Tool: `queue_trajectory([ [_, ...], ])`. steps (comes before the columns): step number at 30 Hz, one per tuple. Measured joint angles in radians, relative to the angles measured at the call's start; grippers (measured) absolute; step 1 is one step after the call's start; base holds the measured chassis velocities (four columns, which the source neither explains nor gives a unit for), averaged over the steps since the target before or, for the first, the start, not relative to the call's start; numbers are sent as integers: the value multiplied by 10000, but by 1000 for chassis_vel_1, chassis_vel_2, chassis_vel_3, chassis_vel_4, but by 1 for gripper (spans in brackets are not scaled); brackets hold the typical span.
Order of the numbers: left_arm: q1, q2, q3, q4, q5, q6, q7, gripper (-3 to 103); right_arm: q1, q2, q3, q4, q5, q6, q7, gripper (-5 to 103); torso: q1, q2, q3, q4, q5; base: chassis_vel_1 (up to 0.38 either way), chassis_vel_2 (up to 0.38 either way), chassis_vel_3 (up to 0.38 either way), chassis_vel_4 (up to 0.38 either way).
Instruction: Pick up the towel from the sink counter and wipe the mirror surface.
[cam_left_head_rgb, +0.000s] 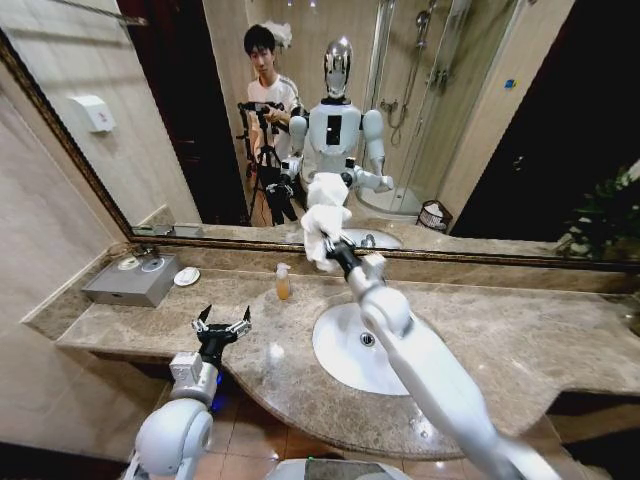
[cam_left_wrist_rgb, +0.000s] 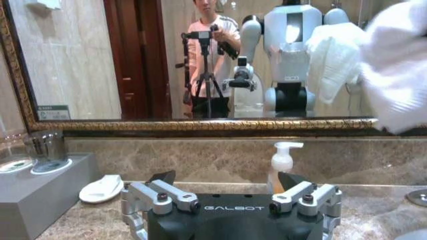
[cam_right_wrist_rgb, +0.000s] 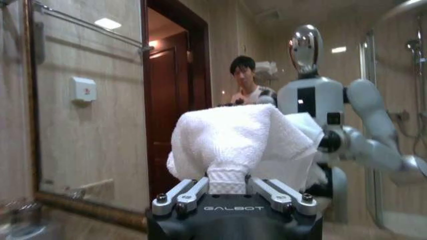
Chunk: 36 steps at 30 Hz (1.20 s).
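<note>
One right hand (cam_right_wrist_rgb: 228, 192) clamped on towel (cam_right_wrist_rgb: 233, 142).

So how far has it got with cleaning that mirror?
The pick-up looks done: the right gripper is shut on the white towel, raised off the sink counter. It holds the towel up against the mirror. The left gripper waits open over the counter.

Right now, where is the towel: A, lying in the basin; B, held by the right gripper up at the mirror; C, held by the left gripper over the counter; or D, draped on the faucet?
B: the right gripper is shut on the towel up at the mirror, while the left gripper hangs open, holding nothing, over the counter.
</note>
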Motion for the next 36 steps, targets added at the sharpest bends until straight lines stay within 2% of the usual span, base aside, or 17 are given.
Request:
queue_trajectory([
  [3, 0, 0, -2, 0, 0, 0, -1, 100, -1559, -87, 676, 1063, -532, 271, -297, 13, -1, 1, 0, 3, -3, 0, 0, 0, 0],
  [4, 0, 0, -2, 0, 0, 0, -1, 100, -1559, -87, 676, 1063, -532, 271, -297, 13, -1, 1, 0, 3, -3, 0, 0, 0, 0],
  [7, 0, 0, -1, 0, 0, 0, 0, 100, -3381, 5, 1477, 1764, -1328, 445, -1072, 13, -2, 1, -1, 1, -2, 0, 0, 0, 0],
  [13, 0, 0, 0, 0, 0, 0, 0, 100, -4866, 262, 2095, 1983, -1924, 879, -1265, 13, -1, 1, 1, 3, -3, 0, 0, 0, 0],
  [17, 0, 0, 0, 0, 0, 0, 0, 100, -5269, 462, 2068, 2146, -2022, 912, -972, 13, -1, 1, 0, 3, -3, 0, 0, 0, 0],
  [25, 0, 0, -1, 0, 0, 0, 0, 100, -5236, 829, 1608, 2215, -2533, 833, -862, 13, 3, 0, 2, 5, -2, 0, 0, 0, 0],
  [32, 0, 0, -1, 0, 0, 0, 0, 100, -5372, 876, 1560, 2276, -2586, 849, -714, 13, 1, 0, 2, 5, -3, 34, -89, -28, 76],
  [36, 0, 0, 0, 0, 0, 0, 0, 100, -5691, 742, 1852, 2329, -2676, 1301, -688, 13, -1, 1, 1, 2, -3, 0, -144, 2, 134],
])
